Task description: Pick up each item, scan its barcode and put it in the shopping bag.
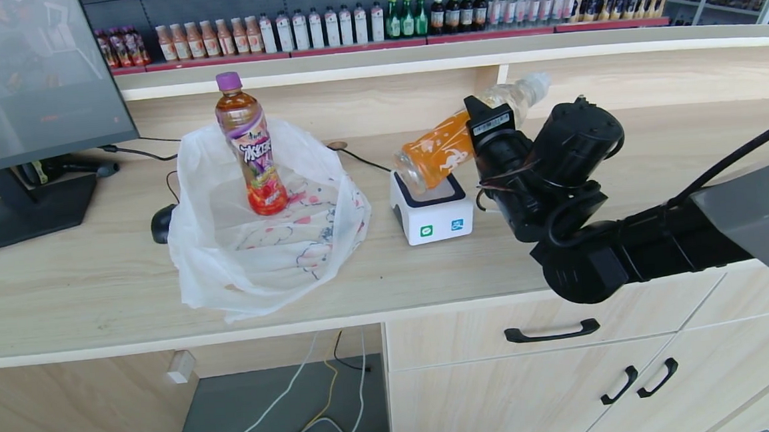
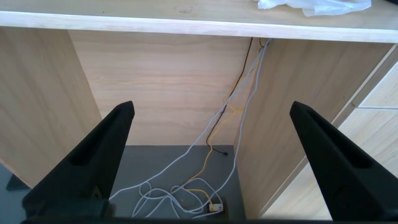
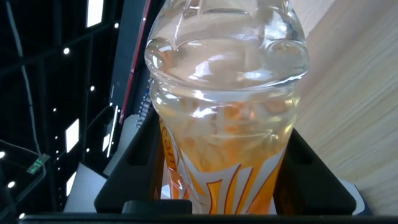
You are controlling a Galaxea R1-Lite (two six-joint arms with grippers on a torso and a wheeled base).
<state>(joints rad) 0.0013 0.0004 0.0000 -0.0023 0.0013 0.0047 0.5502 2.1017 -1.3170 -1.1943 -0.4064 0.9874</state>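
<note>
Head view: orange bottle point(image 1: 450, 146), pinched in right fingers point(image 3: 137, 158), is presented to scanner point(image 1: 431, 214); bagging is expected next; left fingers point(image 2: 93, 162) spread.

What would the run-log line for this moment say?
stage: scanning | right gripper: shut on orange-label bottle, base at scanner | left gripper: open, empty, before counter | purple-cap bottle: upright in shopping bag

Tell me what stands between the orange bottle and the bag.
Nothing tall: the orange bottle, in the right gripper, is tilted over the scanner, and only a thin cable lies on the counter toward the bag. The tea bottle standing in the bag takes part of its opening.
</note>
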